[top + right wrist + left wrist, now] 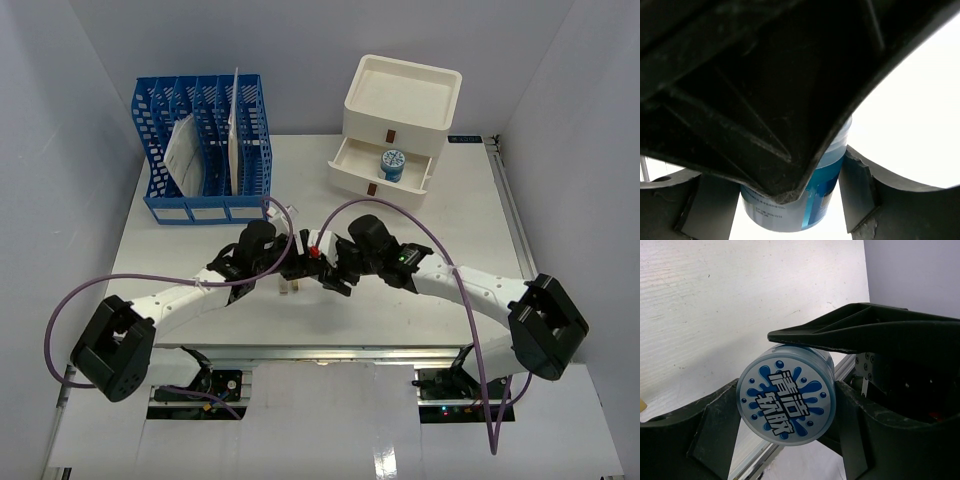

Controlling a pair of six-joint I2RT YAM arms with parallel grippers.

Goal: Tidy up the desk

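Observation:
A round blue jar (786,400) with a white-and-blue splash label on its lid hangs above the white desk (455,235), near its front middle. My left gripper (785,412) is shut on the jar, one finger on each side of it. In the right wrist view the same jar (805,202) sits between the fingers of my right gripper (790,200), and both press its sides. One right finger (850,332) lies across the jar's top in the left wrist view. From above, the left gripper (297,266) and the right gripper (330,270) meet tip to tip and hide the jar.
A blue slotted file rack (205,150) with papers stands back left. A white drawer box (400,100) stands back right, its lower drawer open with a second blue jar (392,164) inside. Two small tan items lie under the grippers. A metal rail (330,352) lines the near edge.

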